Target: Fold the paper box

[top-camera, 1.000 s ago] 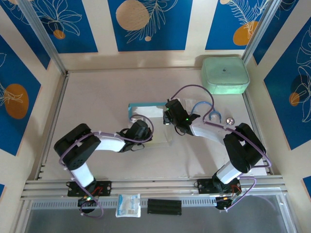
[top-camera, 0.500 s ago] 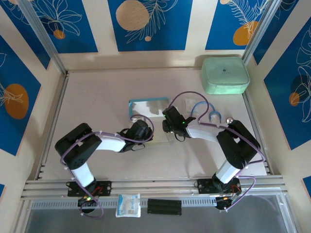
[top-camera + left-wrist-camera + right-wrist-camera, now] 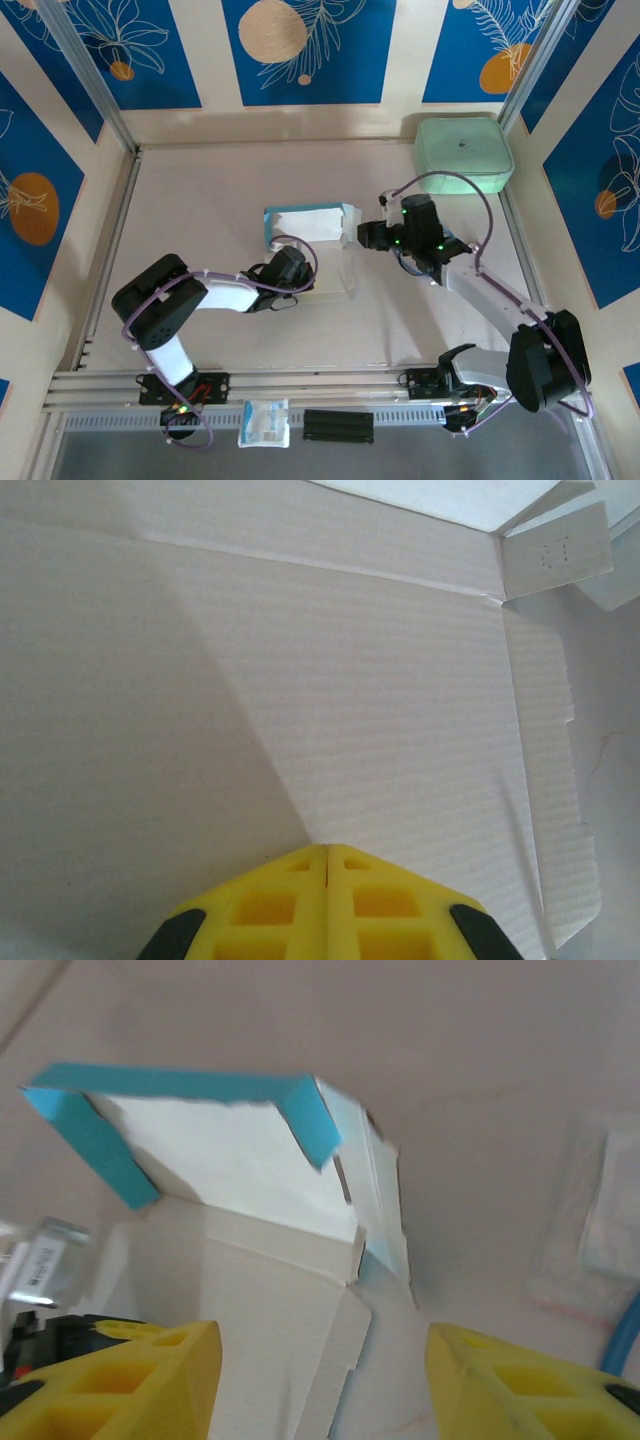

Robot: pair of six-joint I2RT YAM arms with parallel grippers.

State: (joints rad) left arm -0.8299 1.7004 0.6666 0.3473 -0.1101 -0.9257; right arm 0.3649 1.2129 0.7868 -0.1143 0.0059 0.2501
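- Top external view: the table (image 3: 190, 210) spans mid-frame, pale and bare at left.
- The paper box (image 3: 300, 225) lies at centre, with its blue walls partly raised.
- The right gripper (image 3: 322, 1340) is just right of the box, jaws apart.
- The left gripper (image 3: 328, 855), fingers together, is over the box's whitish floor.

A pale beige counter (image 3: 200, 190) sits boxed in by cream walls (image 3: 205, 60) hung with deep-blue panels (image 3: 300, 50) bearing white leaf outlines and orange discs. Slanting aluminium posts (image 3: 85, 75) rise from its far corners, and ribbed aluminium rails (image 3: 320, 385) run along its near edge. The light is soft and even.
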